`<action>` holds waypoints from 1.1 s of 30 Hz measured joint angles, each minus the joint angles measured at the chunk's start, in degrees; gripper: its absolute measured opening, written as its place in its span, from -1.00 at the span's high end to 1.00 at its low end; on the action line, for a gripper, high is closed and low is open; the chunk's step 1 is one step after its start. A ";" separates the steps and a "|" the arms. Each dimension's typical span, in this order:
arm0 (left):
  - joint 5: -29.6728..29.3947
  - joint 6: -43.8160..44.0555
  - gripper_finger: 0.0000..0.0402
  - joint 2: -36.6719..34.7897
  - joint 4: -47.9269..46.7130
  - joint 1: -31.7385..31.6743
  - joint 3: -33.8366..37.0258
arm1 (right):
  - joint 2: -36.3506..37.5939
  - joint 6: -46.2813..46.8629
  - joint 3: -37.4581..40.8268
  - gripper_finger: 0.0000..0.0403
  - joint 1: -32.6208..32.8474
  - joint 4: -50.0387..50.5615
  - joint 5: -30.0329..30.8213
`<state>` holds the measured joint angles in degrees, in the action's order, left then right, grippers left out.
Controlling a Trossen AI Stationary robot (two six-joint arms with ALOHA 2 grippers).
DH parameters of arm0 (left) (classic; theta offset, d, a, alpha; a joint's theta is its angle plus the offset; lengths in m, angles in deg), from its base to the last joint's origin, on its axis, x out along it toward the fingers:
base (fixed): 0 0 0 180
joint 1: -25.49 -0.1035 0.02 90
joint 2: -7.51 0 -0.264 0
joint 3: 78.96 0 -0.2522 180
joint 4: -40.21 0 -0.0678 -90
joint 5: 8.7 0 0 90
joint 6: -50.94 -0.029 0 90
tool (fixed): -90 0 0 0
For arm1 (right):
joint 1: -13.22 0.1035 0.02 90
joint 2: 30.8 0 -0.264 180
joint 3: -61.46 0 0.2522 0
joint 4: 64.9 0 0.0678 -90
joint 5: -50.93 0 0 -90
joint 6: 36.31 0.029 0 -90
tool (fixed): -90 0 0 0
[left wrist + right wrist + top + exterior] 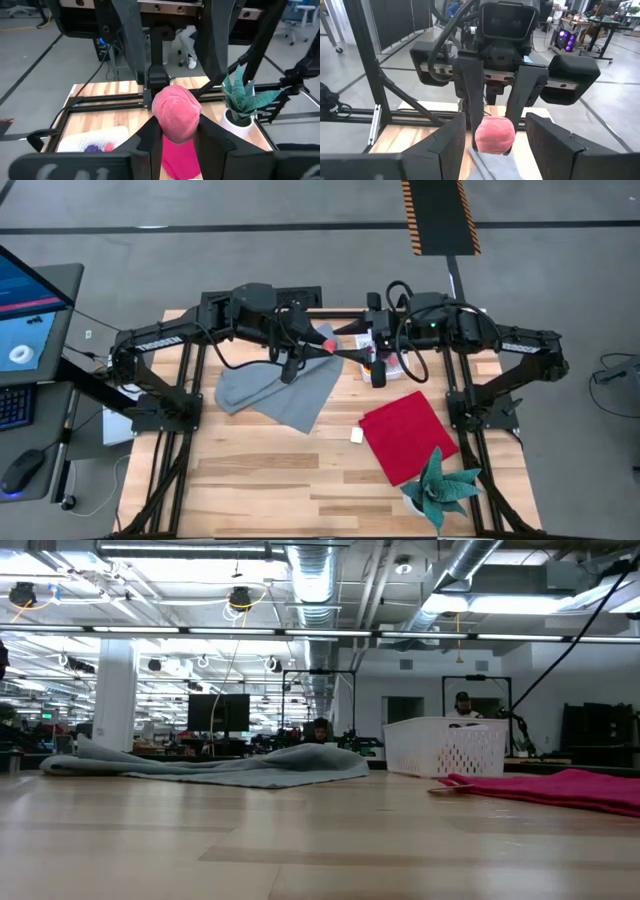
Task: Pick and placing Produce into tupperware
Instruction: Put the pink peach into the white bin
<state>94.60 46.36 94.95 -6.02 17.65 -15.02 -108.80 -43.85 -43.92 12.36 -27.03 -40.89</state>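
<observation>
Holding pink berry (176, 116) clamped in left hand (175, 142) — lifted beside tupperware (385, 352), prob. for drop-in | right hand (495, 132) fingers apart, facing berry near tub — maybe handover

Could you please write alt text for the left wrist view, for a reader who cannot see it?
The left gripper holds a round pink toy fruit between its two dark fingers, above the wooden table. Beyond it lie a red cloth, the white tupperware holding small produce pieces, and a potted green plant.
</observation>
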 joint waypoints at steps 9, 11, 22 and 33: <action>1.49 -0.24 0.60 -0.04 0.67 -0.47 0.00 | -0.02 0.64 0.00 -0.14 -0.87 1.57 -0.44; 1.49 -0.42 0.60 -0.04 0.72 -0.47 0.00 | 0.00 0.60 0.00 -0.14 -1.36 1.19 -0.42; 1.51 -0.41 0.60 -0.04 0.91 -0.54 0.00 | 0.00 2.57 0.00 -0.14 -3.17 1.29 -3.35; 4.33 0.16 0.60 -0.11 2.86 -0.52 -0.04 | 0.00 2.78 0.02 -0.14 -2.14 1.01 -4.16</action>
<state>98.92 46.52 94.84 -3.16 17.13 -15.06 -108.80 -41.06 -43.90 10.22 -26.02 -45.05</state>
